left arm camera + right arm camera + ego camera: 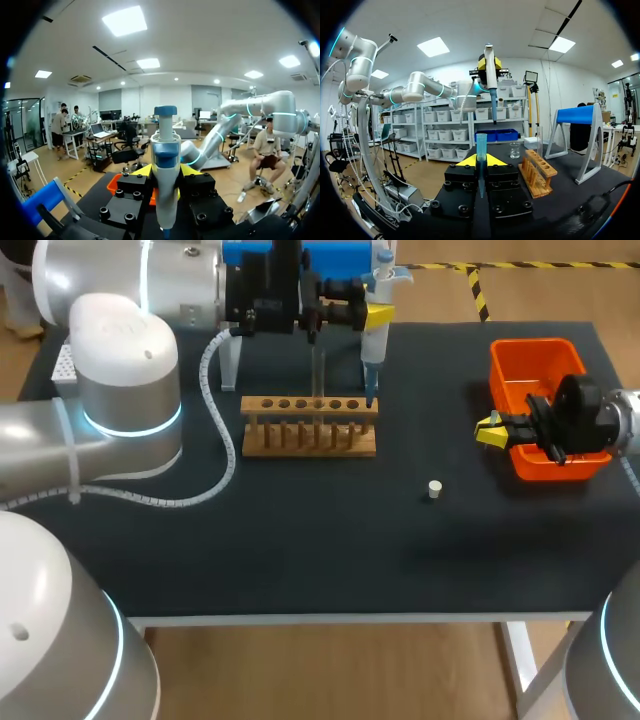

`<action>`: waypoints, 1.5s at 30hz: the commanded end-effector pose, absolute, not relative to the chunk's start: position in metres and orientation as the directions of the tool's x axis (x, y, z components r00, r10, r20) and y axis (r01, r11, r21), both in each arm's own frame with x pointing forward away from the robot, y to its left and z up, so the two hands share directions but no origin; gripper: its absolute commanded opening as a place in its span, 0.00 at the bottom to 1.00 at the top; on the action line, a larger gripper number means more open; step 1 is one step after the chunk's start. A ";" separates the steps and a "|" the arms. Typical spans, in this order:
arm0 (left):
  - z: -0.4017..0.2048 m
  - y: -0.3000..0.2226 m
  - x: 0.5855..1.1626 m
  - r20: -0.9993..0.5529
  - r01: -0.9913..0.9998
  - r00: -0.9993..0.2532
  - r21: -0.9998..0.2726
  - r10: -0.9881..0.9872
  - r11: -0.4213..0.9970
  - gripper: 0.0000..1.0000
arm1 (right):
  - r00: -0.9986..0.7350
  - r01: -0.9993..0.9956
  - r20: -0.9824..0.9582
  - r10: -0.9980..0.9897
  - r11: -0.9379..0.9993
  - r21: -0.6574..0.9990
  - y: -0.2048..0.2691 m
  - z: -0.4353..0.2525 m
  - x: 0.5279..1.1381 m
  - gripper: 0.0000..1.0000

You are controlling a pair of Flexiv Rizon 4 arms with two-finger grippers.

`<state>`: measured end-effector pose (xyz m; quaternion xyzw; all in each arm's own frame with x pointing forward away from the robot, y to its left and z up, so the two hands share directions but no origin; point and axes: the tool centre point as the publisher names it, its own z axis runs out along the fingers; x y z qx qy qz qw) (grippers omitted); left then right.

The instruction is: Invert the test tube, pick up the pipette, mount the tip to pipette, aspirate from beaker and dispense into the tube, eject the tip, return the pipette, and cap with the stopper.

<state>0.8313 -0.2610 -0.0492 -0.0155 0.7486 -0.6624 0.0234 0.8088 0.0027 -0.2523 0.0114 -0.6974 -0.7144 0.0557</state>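
My left gripper [376, 314] is shut on the white and blue pipette [377, 335], held upright with its lower end well above the height of the wooden tube rack [310, 426]. In the left wrist view the pipette [165, 150] stands clamped between the yellow fingers. A clear test tube [318, 375] stands in the rack. My right gripper [488, 430] hovers beside the orange bin [538, 352]. It is shut on a blue pipette tip [481, 145] that stands upright between its fingers. The glass beaker [514, 150] sits past the rack [537, 172]. The white stopper [434, 489] lies on the mat.
A blue pipette stand [310, 252] is at the back edge behind the rack. A white tip box [64, 365] sits at the far left, partly hidden by my left arm. A white cable [215, 430] loops left of the rack.
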 end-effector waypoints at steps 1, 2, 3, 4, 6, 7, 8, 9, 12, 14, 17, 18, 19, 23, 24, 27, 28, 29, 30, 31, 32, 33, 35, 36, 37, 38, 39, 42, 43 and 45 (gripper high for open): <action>-0.049 -0.262 0.831 -0.016 0.009 -0.998 -0.993 -0.056 0.119 0.00 | -0.993 0.063 0.061 -0.097 -0.020 0.998 0.002 -0.252 0.809 0.00; -0.049 -0.262 0.831 -0.016 0.009 -0.998 -0.993 -0.056 0.119 0.00 | -0.993 0.063 0.061 -0.097 -0.020 0.998 0.002 -0.252 0.809 0.00; -0.049 -0.262 0.831 -0.016 0.009 -0.998 -0.993 -0.056 0.119 0.00 | -0.993 0.063 0.061 -0.097 -0.020 0.998 0.002 -0.252 0.809 0.00; -0.049 -0.262 0.831 -0.016 0.009 -0.998 -0.993 -0.056 0.119 0.00 | -0.993 0.063 0.061 -0.097 -0.020 0.998 0.002 -0.252 0.809 0.00; -0.049 -0.262 0.831 -0.016 0.009 -0.998 -0.993 -0.056 0.119 0.00 | -0.993 0.063 0.061 -0.097 -0.020 0.998 0.002 -0.252 0.809 0.00; -0.049 -0.262 0.831 -0.016 0.009 -0.998 -0.993 -0.056 0.119 0.00 | -0.993 0.063 0.061 -0.097 -0.020 0.998 0.002 -0.252 0.809 0.00; -0.049 -0.262 0.831 -0.016 0.009 -0.998 -0.993 -0.056 0.119 0.00 | -0.993 0.063 0.061 -0.097 -0.020 0.998 0.002 -0.252 0.809 0.00; -0.049 -0.262 0.831 -0.016 0.009 -0.998 -0.993 -0.056 0.119 0.00 | -0.993 0.063 0.061 -0.097 -0.020 0.998 0.002 -0.252 0.809 0.00; -0.049 -0.262 0.831 -0.016 0.009 -0.998 -0.993 -0.056 0.119 0.00 | -0.993 0.063 0.061 -0.097 -0.020 0.998 0.002 -0.252 0.809 0.00; -0.049 -0.262 0.831 -0.016 0.009 -0.998 -0.993 -0.056 0.119 0.00 | -0.993 0.063 0.061 -0.097 -0.020 0.998 0.002 -0.252 0.809 0.00; -0.049 -0.262 0.831 -0.016 0.009 -0.998 -0.993 -0.056 0.119 0.00 | -0.993 0.063 0.061 -0.097 -0.020 0.998 0.002 -0.252 0.809 0.00; -0.049 -0.262 0.831 -0.016 0.009 -0.998 -0.993 -0.056 0.119 0.00 | -0.993 0.063 0.061 -0.097 -0.020 0.998 0.002 -0.252 0.809 0.00; -0.049 -0.262 0.831 -0.016 0.009 -0.998 -0.993 -0.056 0.119 0.00 | -0.993 0.063 0.061 -0.097 -0.020 0.998 0.002 -0.252 0.809 0.00; -0.049 -0.262 0.831 -0.016 0.009 -0.998 -0.993 -0.056 0.119 0.00 | -0.993 0.063 0.061 -0.100 -0.013 0.998 0.006 -0.252 0.810 0.00; -0.049 -0.262 0.831 -0.016 0.009 -0.998 -0.993 -0.056 0.119 0.00 | -0.993 0.059 0.059 -0.105 -0.001 0.998 0.010 -0.251 0.812 0.00; -0.049 -0.262 0.831 -0.016 0.009 -0.998 -0.993 -0.056 0.119 0.00 | -0.992 0.051 0.052 -0.118 0.013 0.999 0.022 -0.248 0.814 0.00; -0.049 -0.262 0.831 -0.016 0.009 -0.998 -0.993 -0.056 0.119 0.00 | -0.991 0.048 0.050 -0.122 0.021 0.999 0.026 -0.248 0.816 0.00; -0.049 -0.262 0.831 -0.016 0.009 -0.998 -0.993 -0.056 0.119 0.00 | -0.991 0.045 0.048 -0.125 0.027 0.999 0.030 -0.248 0.817 0.00; -0.049 -0.262 0.831 -0.016 0.009 -0.998 -0.993 -0.056 0.119 0.00 | -0.991 0.042 0.046 -0.128 0.030 0.999 0.035 -0.248 0.818 0.00; -0.049 -0.262 0.831 -0.016 0.009 -0.998 -0.993 -0.056 0.119 0.00 | -0.990 0.038 0.042 -0.134 0.032 0.999 0.039 -0.247 0.819 0.00; -0.049 -0.262 0.831 -0.016 0.009 -0.998 -0.993 -0.056 0.119 0.00 | -0.990 0.034 0.039 -0.139 0.035 0.999 0.044 -0.247 0.820 0.00; -0.049 -0.262 0.831 -0.016 0.009 -0.998 -0.993 -0.056 0.119 0.00 | -0.989 0.032 0.037 -0.141 0.036 0.999 0.048 -0.246 0.821 0.00; -0.049 -0.262 0.831 -0.016 0.009 -0.998 -0.993 -0.056 0.119 0.00 | -0.988 0.025 0.031 -0.150 0.039 0.999 0.057 -0.245 0.823 0.00; -0.049 -0.262 0.831 -0.016 0.009 -0.998 -0.993 -0.056 0.119 0.00 | -0.988 0.023 0.029 -0.154 0.040 0.999 0.062 -0.245 0.824 0.00; -0.049 -0.262 0.831 -0.016 0.009 -0.998 -0.993 -0.056 0.119 0.00 | -0.988 0.022 0.028 -0.155 0.040 0.999 0.066 -0.244 0.825 0.00; -0.049 -0.262 0.831 -0.016 0.009 -0.998 -0.993 -0.056 0.119 0.00 | -0.987 0.020 0.026 -0.159 0.039 0.999 0.070 -0.244 0.825 0.00; -0.049 -0.262 0.831 -0.016 0.009 -0.998 -0.993 -0.056 0.119 0.00 | -0.986 0.019 0.025 -0.162 0.039 0.999 0.074 -0.244 0.825 0.00; -0.049 -0.262 0.831 -0.016 0.009 -0.998 -0.993 -0.056 0.119 0.00 | -0.984 0.017 0.023 -0.178 0.034 0.999 0.086 -0.245 0.823 0.00; -0.049 -0.262 0.831 -0.016 0.009 -0.998 -0.993 -0.056 0.119 0.00 | -0.983 0.015 0.021 -0.182 0.034 0.999 0.090 -0.247 0.822 0.00; -0.049 -0.262 0.831 -0.016 0.009 -0.998 -0.993 -0.056 0.119 0.00 | -0.982 0.008 0.014 -0.190 0.034 0.999 0.097 -0.250 0.820 0.00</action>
